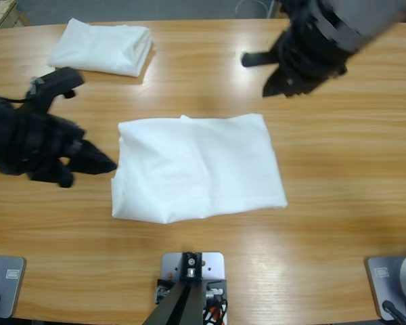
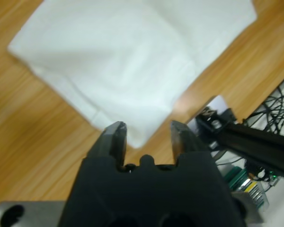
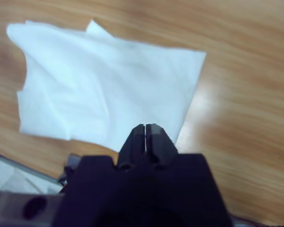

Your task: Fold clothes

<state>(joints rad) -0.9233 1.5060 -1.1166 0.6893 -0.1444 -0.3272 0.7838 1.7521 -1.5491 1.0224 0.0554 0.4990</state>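
T-shirt [image 1: 196, 166], soft and limp mid-counter [image 1: 325, 217], suits a corner pinch; left pincer [image 2: 147, 135] spread, right pincer [image 3: 145, 135] pressed together.

A white T-shirt [image 1: 197, 167], folded into a rough rectangle with soft creases and a slightly uneven left side, is laid flat at the middle of the table, somewhat nearer its front edge. A second white T-shirt [image 1: 103, 46], folded into a smaller, thicker bundle, is placed near the table's far left corner, well apart from the first.
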